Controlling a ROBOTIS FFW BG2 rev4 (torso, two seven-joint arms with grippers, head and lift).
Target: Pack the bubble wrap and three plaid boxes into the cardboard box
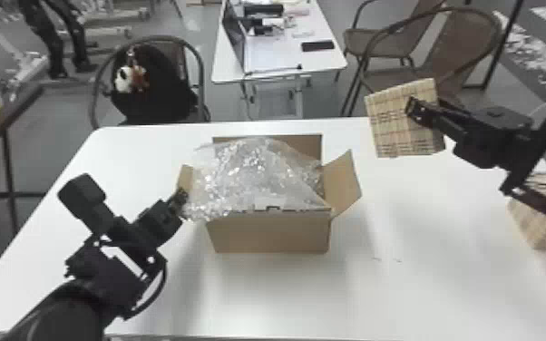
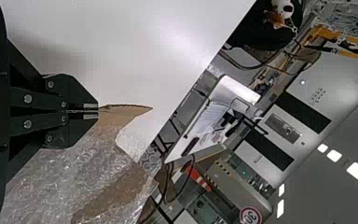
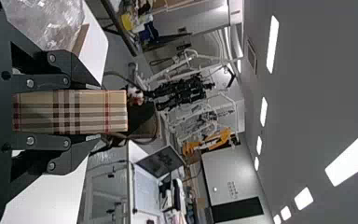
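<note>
– See the left end effector (image 1: 180, 197)?
– Yes. Sits at the cardboard box (image 1: 272, 233), pinched together on the left flap (image 1: 185, 176).
– And the right end effector (image 1: 416, 109)?
– Raised at the far right of the table (image 1: 421, 290). Grips a plaid box (image 1: 390, 122) from both sides, parted by just its thickness.
– The bubble wrap (image 1: 258, 177)?
– Heaped in the cardboard box, bulges above the rim.
– Another plaid box (image 1: 528, 224)?
– Yes, at right, partly behind the right arm.
</note>
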